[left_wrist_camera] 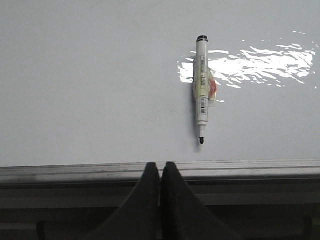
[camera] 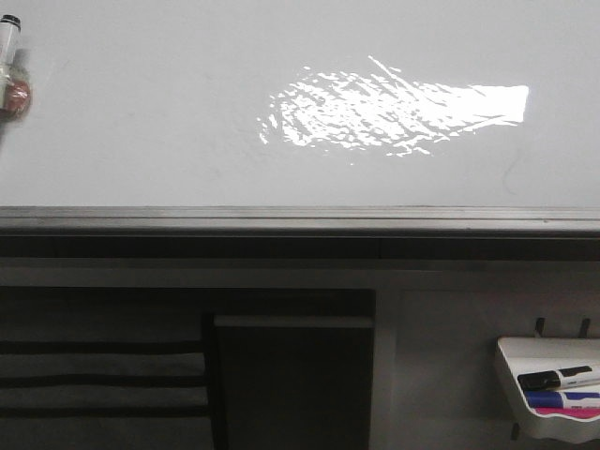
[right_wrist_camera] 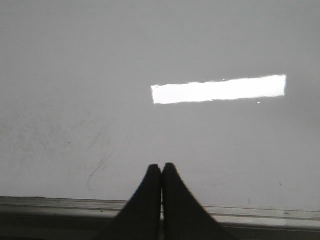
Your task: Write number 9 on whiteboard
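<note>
The whiteboard (camera: 141,141) lies flat, glossy white, with a grey metal rim (camera: 281,220) along its near edge. No number 9 shows on it; only a faint thin grey curved stroke (right_wrist_camera: 97,167) is visible in the right wrist view. A white marker (left_wrist_camera: 201,95) with a bare dark tip lies on the board, at the far left edge of the front view (camera: 7,37), with a reddish round thing (left_wrist_camera: 213,89) beside it. My left gripper (left_wrist_camera: 160,164) is shut and empty, over the rim, near the marker's tip. My right gripper (right_wrist_camera: 161,165) is shut and empty, just past the rim. Neither shows in the front view.
A small white tray (camera: 525,352) hangs at the lower right below the board, holding a black-capped marker (camera: 560,378) and a blue and pink one (camera: 561,403). A dark panel (camera: 291,384) stands below the rim. Bright light glare (camera: 394,117) covers the board's middle.
</note>
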